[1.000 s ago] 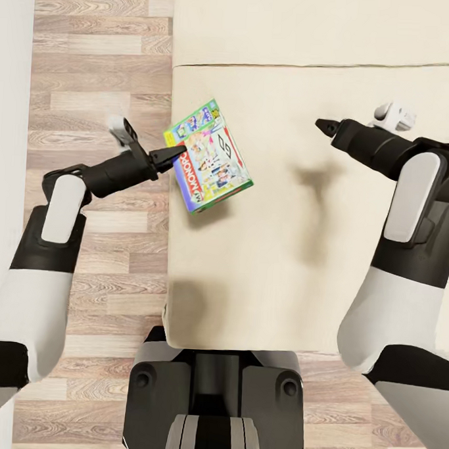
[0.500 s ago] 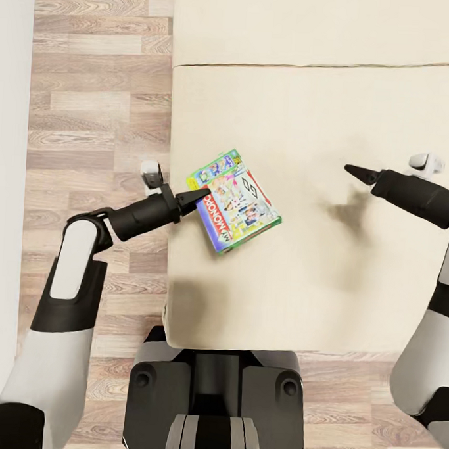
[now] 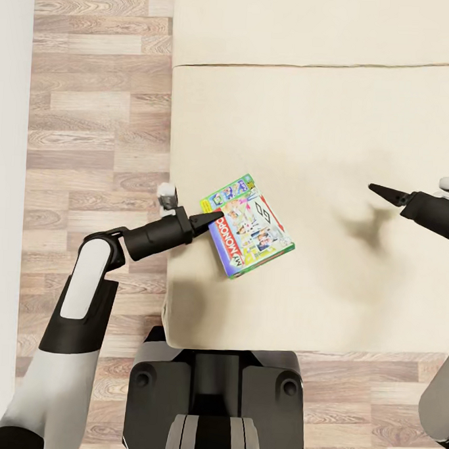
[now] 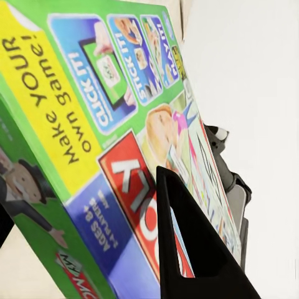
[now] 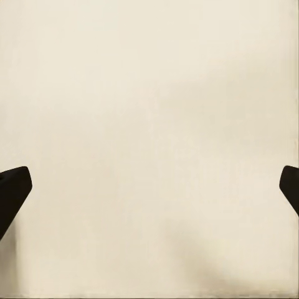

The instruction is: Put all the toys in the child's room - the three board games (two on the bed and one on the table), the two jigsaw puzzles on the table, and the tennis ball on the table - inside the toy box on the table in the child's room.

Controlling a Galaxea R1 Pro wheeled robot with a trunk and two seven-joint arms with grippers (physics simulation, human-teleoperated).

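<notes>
Since a second ago, the board game (image 3: pixel 248 226) has travelled with my left hand (image 3: pixel 215 219) toward the near edge of the bed (image 3: pixel 336 112), and my right hand (image 3: pixel 382 190) has swung out toward the bed's right side. The game is a flat, brightly printed Monopoly box, green-edged, held tilted above the beige mattress close to the bed's left edge. My left hand is clamped on the box's left edge; in the left wrist view one dark finger (image 4: pixel 187 249) lies across the printed lid, and the opposite finger sits behind the box.

My right hand hovers over bare mattress, well apart from the game, with its fingers spread apart and holding nothing.

As I judge it, the main risk is the grip itself: the hand pinches only one edge, so the box's weight hangs out beyond the fingers. A quick swing or turn could make it pivot or slip out and drop onto the mattress or over the left edge to the wood floor (image 3: pixel 99 99).

Around the game there is only plain mattress, with a seam line across the far part of the bed. The robot's dark base (image 3: pixel 215 395) stands against the bed's near edge. Nothing blocks the lift.
</notes>
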